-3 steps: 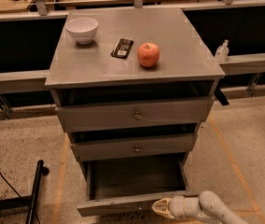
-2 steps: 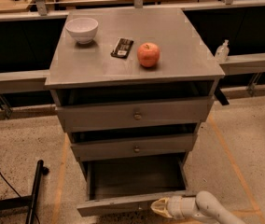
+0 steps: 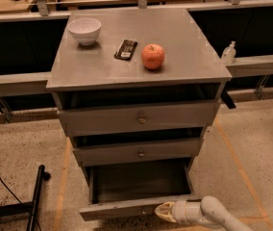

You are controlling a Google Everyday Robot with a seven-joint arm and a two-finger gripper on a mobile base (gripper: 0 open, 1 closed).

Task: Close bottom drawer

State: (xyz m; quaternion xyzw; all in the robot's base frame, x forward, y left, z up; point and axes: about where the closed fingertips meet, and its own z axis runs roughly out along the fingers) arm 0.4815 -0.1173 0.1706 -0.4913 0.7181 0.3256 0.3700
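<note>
Low at the grey cabinet's [image 3: 175,47] foot, the gripper [image 3: 159,211], fingers together in one tapered tip, rests against the front panel of the pulled-out bottom drawer [image 3: 122,208].

You can read no text, number or brand anywhere in this scene. The dark packet [image 3: 126,49] on the cabinet top [image 3: 175,28], between the bowl [image 3: 84,30] on the left and the apple [image 3: 153,56] on the right, carries a small pale patch at its near end, but its print is too small to make out. The small clear bottle [image 3: 228,53] on the ledge [image 3: 261,64] to the right has a label you cannot read either. The gripper [image 3: 161,211] bears no lettering; it sits at the near edge, by the right part of the bottom drawer [image 3: 122,208] front.
</note>
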